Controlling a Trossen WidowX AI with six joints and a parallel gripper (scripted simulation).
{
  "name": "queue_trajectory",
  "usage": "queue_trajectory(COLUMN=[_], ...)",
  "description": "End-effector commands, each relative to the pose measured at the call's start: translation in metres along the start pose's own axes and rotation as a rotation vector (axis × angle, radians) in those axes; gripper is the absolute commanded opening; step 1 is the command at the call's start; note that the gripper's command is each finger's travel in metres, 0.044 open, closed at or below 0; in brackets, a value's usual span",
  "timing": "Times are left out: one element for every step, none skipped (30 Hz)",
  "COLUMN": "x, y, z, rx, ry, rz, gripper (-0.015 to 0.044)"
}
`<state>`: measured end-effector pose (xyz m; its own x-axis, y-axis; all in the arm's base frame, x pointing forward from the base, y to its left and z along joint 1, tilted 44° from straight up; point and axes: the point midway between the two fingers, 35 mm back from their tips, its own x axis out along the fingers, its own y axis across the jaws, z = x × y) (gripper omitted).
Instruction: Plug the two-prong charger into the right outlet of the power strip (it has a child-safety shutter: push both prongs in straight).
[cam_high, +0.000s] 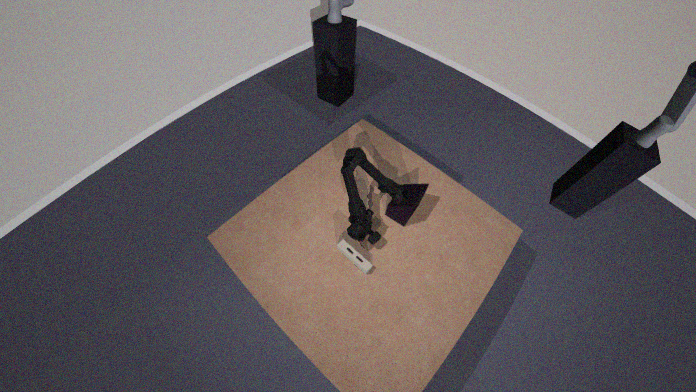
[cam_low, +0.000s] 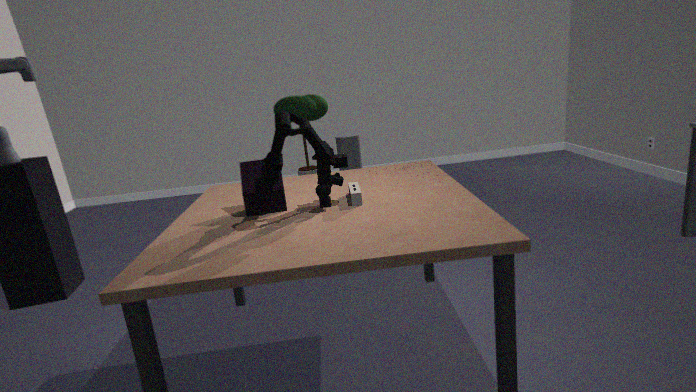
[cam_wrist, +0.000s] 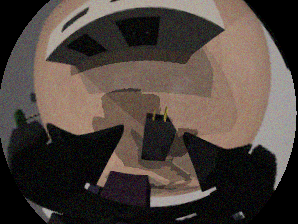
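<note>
On the wooden table (cam_low: 425, 235), gripper (cam_wrist: 154, 163) is low over the charger (cam_wrist: 157, 139), jaws spread wide, one on each side of it, nothing clamped. Charger lies on the tabletop with its two prongs aimed at the power strip (cam_high: 355, 256), close but apart. Strip is white and sits just beyond the gripper, slots visible in wrist view.
</note>
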<state>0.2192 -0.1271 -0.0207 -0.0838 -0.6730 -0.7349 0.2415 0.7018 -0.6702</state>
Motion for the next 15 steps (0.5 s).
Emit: queue_trajectory(x=[0.0044, 0.0044, 0.0044, 0.0024, 0.0024, 0.0024, 0.0024, 0.0024, 0.0024, 0.0024, 0.0024, 0.0024, 0.0024, 0.0024, 0.0024], y=[-0.0007, -0.0007, -0.0007, -0.0002, -0.0002, -0.0002, -0.0002, -0.0002, -0.0002, -0.0002, -0.0002, -0.0002, -0.0002, -0.0002, -0.0002], z=[-0.0037, -0.0037, -0.0037, -0.0007, -0.0007, -0.0007, -0.0007, -0.0007, -0.0007, -0.0007, -0.0007, -0.0007, -0.0007, -0.0007, -0.0007], rx=[-0.011, -0.011, -0.011, -0.001, -0.001, -0.001, -0.001, -0.001, -0.001, -0.001, -0.001, -0.001, -0.001, -0.001, -0.001], ry=[0.007, 0.007, 0.007, 0.002, 0.002, 0.002, 0.002, 0.002, 0.002, 0.002, 0.002, 0.002, 0.002, 0.002, 0.002], rz=[-0.007, -0.007, -0.007, -0.001, -0.001, -0.001, -0.001, -0.001, -0.001, -0.001, -0.001, -0.001, -0.001, -0.001, -0.001], gripper=[0.0440, 0.0440, 0.0440, 0.0414, 0.0387, 0.0361, 0.0335, 0.0309, 0.0282, 0.0256, 0.0230, 0.0204, 0.0177, 0.0151, 0.0145])
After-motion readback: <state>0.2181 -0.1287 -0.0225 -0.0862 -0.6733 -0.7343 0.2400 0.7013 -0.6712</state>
